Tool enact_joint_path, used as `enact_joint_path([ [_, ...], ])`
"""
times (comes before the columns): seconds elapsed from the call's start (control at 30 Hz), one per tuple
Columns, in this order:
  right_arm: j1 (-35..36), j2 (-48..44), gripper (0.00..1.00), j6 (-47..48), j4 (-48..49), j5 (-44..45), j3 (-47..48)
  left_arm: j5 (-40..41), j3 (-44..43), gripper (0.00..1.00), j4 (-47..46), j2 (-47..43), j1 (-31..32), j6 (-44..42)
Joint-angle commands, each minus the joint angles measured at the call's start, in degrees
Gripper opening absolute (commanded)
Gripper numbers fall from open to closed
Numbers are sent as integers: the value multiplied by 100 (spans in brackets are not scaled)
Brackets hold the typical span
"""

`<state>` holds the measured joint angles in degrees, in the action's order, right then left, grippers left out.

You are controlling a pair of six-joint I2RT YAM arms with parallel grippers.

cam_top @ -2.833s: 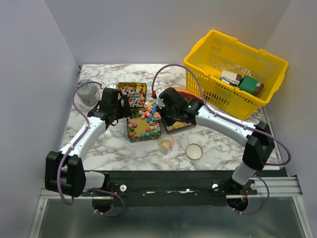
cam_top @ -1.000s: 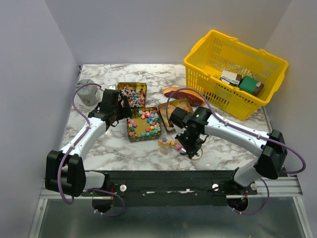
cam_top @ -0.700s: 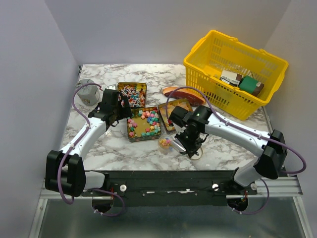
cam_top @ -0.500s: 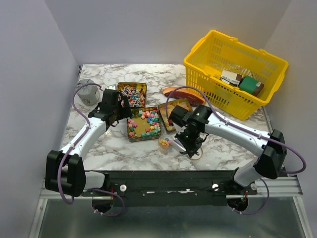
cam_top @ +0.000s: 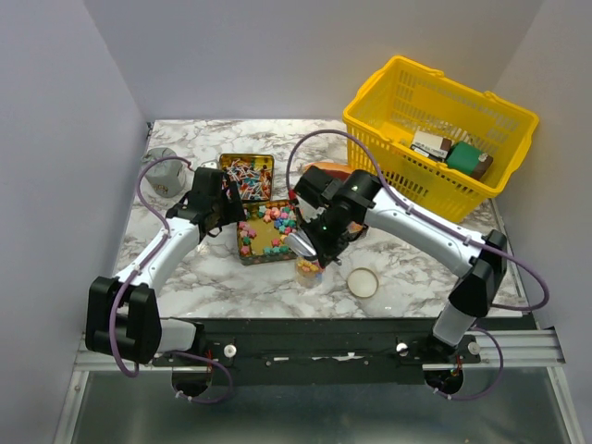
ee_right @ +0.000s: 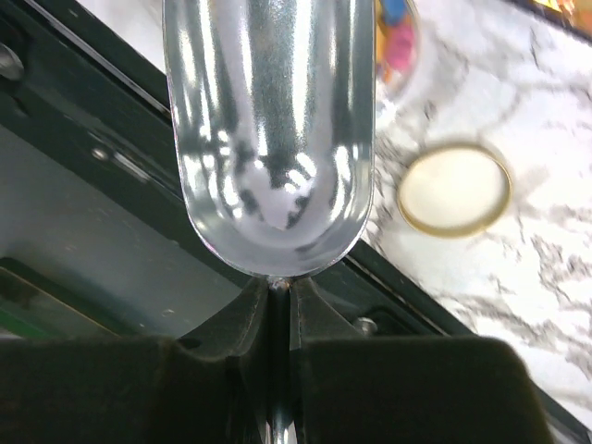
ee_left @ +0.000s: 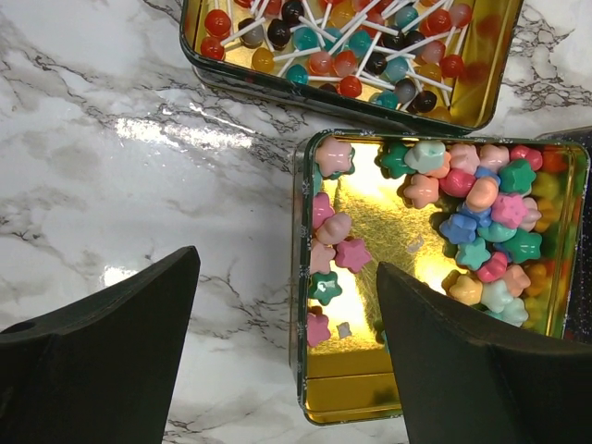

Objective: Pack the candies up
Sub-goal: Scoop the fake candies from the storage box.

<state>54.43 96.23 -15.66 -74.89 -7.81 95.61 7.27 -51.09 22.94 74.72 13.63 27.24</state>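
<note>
Pastel star candies (cam_top: 270, 225) fill a gold tin (ee_left: 314, 277), seen close in the left wrist view (ee_left: 481, 208). Red, blue and white sweets on sticks (cam_top: 248, 176) lie in a second tin (ee_left: 481, 83) behind it. A small clear jar (cam_top: 310, 268) holds a few candies and also shows in the right wrist view (ee_right: 400, 46). My left gripper (cam_top: 225, 213) hangs open and empty over the star tin's left rim (ee_left: 287, 370). My right gripper (cam_top: 317, 233) is shut on the handle of an empty metal scoop (ee_right: 268, 129), held above the jar. The yellow-orange pieces are hidden under the right arm.
The jar's round lid (cam_top: 363, 282) lies on the marble right of the jar, also in the right wrist view (ee_right: 453, 190). A yellow basket (cam_top: 439, 129) with boxes stands at the back right. A grey object (cam_top: 165, 172) sits at the far left.
My right arm has lifted and swung back left from low beside the jar and lid, so the scoop now points left over the jar. The left arm has not moved.
</note>
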Motion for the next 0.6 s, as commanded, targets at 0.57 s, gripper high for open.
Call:
enact_joint_path([
  [0.57,-768,1794,1,-1825,1038,-3306,1283,-586,-129,73,316,262,-18,-79],
])
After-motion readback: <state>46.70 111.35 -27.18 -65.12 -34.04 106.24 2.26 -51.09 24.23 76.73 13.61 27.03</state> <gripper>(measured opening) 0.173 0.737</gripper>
